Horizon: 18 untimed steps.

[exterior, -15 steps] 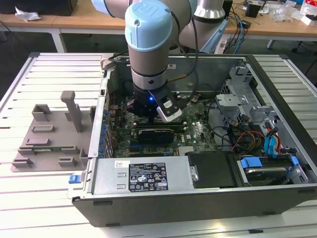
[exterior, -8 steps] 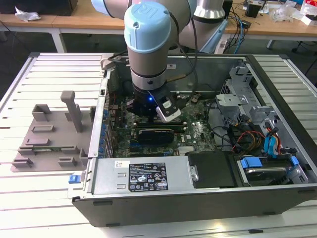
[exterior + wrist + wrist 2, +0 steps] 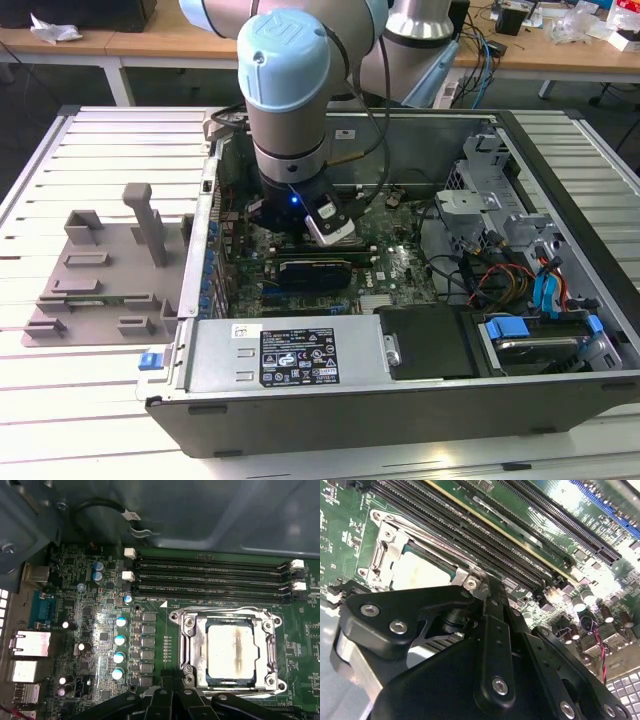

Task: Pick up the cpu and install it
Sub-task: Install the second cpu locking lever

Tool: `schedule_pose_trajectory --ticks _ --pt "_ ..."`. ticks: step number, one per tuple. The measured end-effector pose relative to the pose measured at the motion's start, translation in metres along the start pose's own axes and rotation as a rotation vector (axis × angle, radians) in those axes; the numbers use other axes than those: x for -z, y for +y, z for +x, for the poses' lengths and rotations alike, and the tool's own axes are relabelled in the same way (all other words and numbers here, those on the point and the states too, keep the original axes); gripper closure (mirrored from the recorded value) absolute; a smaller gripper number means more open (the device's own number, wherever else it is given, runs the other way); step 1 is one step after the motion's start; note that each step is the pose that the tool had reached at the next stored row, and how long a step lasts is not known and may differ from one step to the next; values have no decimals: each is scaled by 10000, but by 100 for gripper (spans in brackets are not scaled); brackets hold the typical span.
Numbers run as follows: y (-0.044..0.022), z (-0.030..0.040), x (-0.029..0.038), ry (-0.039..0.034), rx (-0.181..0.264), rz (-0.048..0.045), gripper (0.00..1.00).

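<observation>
The silvery-gray square cpu [image 3: 229,651] [image 3: 422,572] lies seated inside the metal socket frame [image 3: 187,647] on the green motherboard [image 3: 100,630]. The black gripper [image 3: 479,582] hovers just beside it, fingers clenched together, grasping nothing.

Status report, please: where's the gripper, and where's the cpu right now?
Gripper low inside the computer case, at the socket's edge, nothing gripped. Cpu seated flat in the metal socket frame. Nothing lying over it.

One robot arm [image 3: 285,90] | one open computer case [image 3: 330,400] | one gray fixture plate [image 3: 95,280] | one cpu [image 3: 231,650] in one metal socket frame [image 3: 189,652] | four memory slots [image 3: 210,577] | four silver-topped capacitors in a column [image 3: 119,647]
</observation>
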State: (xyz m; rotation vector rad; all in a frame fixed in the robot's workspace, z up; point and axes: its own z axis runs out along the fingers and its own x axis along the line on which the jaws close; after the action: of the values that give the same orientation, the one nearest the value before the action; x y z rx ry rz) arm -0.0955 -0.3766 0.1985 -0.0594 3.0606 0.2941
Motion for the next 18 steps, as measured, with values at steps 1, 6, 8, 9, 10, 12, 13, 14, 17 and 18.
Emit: schedule_pose_trajectory --ticks 1,6,8,9,10,12,13,14,17,18 --pt "1 1 1 1 -1 8 89" --pt "17 -9 76 17 -3 29 89" --pt "35 -18 166 21 -3 38 89" --pt "44 -26 206 45 -3 85 89" --pt "52 -35 235 107 -6 243 89" --pt "59 -46 238 216 17 889 89" --pt "62 -56 237 220 22 956 89" --pt "63 -75 235 223 23 976 89" --pt "59 -252 223 254 18 986 89" --pt "63 -302 219 260 16 989 89"
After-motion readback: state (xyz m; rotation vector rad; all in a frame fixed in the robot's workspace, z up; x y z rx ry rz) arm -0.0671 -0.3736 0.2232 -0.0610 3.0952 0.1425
